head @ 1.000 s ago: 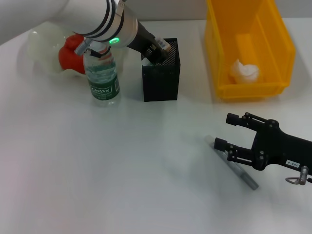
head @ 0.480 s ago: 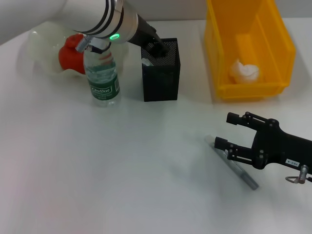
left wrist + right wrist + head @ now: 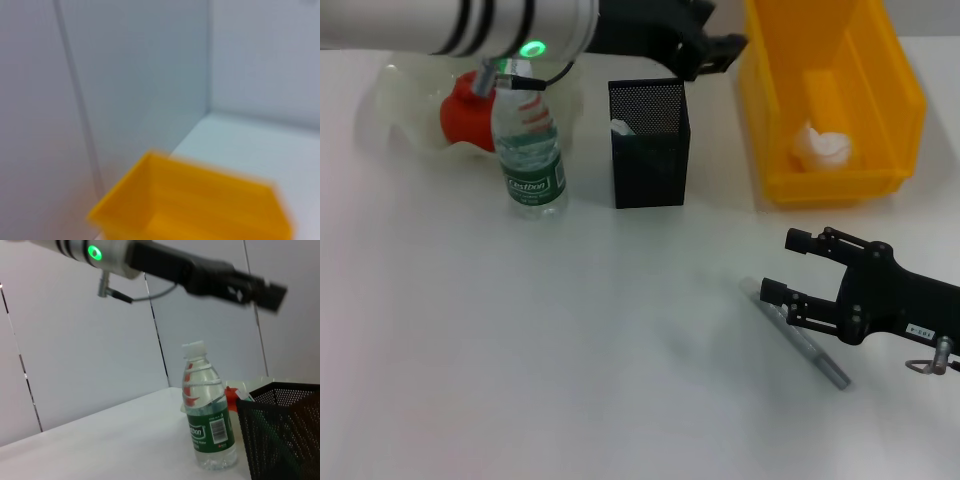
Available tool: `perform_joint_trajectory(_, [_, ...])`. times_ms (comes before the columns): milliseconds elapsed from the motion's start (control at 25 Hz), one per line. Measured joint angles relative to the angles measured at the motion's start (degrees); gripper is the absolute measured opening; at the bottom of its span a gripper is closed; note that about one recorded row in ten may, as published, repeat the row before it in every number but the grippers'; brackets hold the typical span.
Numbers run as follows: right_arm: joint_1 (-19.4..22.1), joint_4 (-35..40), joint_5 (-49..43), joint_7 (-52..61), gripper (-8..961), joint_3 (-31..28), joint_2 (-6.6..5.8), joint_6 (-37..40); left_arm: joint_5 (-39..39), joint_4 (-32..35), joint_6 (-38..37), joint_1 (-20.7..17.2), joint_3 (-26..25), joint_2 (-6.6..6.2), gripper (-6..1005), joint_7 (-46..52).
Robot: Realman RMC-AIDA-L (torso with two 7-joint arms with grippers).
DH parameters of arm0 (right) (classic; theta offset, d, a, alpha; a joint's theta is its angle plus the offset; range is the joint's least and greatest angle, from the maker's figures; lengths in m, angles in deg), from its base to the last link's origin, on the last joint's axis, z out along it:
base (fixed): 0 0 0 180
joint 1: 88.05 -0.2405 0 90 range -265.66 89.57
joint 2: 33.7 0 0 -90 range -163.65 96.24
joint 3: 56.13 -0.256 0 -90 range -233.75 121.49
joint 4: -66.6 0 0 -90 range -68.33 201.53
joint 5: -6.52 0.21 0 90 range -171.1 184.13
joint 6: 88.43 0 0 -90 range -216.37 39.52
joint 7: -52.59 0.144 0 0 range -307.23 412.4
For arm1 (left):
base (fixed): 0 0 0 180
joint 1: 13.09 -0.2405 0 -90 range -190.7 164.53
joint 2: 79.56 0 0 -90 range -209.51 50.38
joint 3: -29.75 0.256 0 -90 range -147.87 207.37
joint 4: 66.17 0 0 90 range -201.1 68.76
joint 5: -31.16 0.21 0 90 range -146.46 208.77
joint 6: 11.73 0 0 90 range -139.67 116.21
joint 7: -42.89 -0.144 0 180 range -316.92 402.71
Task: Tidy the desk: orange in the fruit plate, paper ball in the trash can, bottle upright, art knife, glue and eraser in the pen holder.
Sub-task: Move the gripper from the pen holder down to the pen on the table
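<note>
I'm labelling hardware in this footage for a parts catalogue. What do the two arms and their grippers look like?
The left arm is glossy white with black bands, a lit green ring light and a thin dark cable at the wrist; its left gripper is black. The right gripper is matte black with open linkage fingers, a small white label and a metal loop near its wrist.

The bottle (image 3: 206,412) stands upright on the white worktop (image 3: 110,440), white cap on top. Just beside it is the black mesh pen holder (image 3: 285,432), with a bit of the orange (image 3: 233,394) showing between them. Above both, the left arm (image 3: 165,265) stretches across, a green light glowing on it.
</note>
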Motion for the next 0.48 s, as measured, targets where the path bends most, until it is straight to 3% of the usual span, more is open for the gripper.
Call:
perform_joint_trajectory(160, [-0.32,0.0,0.02,0.0,762,0.01,0.0,0.02,-13.28,-1.21,-3.77,-2.65,-4.41,-0.09,463,-11.43])
perform_joint_trajectory(280, [-0.53,0.0,0.04,0.01,761,0.01,0.0,0.03,-18.11,-2.3,-6.33,-3.55,-6.44,-0.09,463,-15.29])
perform_joint_trajectory(320, [-0.56,0.0,0.04,0.01,761,0.01,0.0,0.03,-23.66,-4.57,-10.15,-4.32,-9.06,-0.08,463,-20.03])
perform_joint_trajectory(480, [-0.77,0.0,0.04,0.01,761,0.01,0.0,0.07,-32.49,-11.42,-17.62,-4.67,-14.42,-0.07,463,-27.88])
